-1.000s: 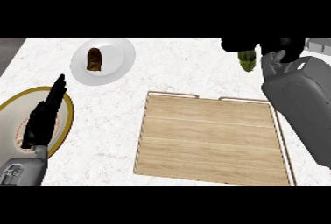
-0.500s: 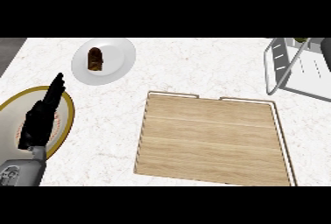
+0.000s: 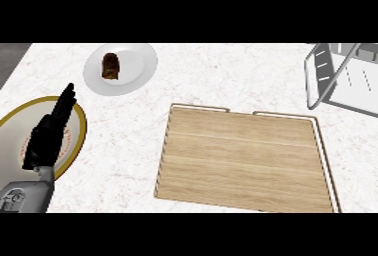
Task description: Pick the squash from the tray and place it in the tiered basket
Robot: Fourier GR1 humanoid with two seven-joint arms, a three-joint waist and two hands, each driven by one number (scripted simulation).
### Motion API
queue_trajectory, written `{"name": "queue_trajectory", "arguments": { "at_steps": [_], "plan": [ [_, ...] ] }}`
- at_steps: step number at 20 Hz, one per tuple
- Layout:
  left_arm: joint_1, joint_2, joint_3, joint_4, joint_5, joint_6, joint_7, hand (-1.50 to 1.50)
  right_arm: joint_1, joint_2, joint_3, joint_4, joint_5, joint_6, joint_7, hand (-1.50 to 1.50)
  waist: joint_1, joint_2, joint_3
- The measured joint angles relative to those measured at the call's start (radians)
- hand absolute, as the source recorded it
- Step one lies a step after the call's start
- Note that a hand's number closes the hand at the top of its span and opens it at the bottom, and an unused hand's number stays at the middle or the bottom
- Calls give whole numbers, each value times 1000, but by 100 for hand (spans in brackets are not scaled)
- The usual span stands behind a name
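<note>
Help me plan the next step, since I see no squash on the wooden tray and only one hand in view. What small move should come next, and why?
Probably bring the right hand back into view near the tiered basket, so the placement can be checked. No squash shows on the wooden tray, only part of the basket shows at the upper right, and the left hand rests open at the left.

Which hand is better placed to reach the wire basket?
Probably right: the tiered basket is at the right edge; the left hand rests open over the yellow-rimmed plate, across the tray. The right hand is out of view.
</note>
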Motion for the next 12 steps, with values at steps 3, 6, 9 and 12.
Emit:
{"name": "queue_trajectory", "arguments": {
  "at_steps": [3, 6, 9, 12],
  "plan": [
    [-1, 8, 10, 1, 4, -10, -6, 0, -4, -39, 29, 88, 71, 1, -45, 150, 5, 2, 0],
    [-10, 4, 11, 6, 3, -13, 4, 0, -13, -77, 51, 170, 138, -4, -84, 150, 6, 3, 0],
    [-14, -6, 11, 25, -8, -7, -14, 0, -17, -105, 45, 259, 180, -30, -150, 150, 5, 4, 0],
    [-20, -7, 15, 20, -7, -17, -7, 0, -22, -127, 27, 342, 201, -46, -231, 150, 5, 3, 1]
  ]
}}
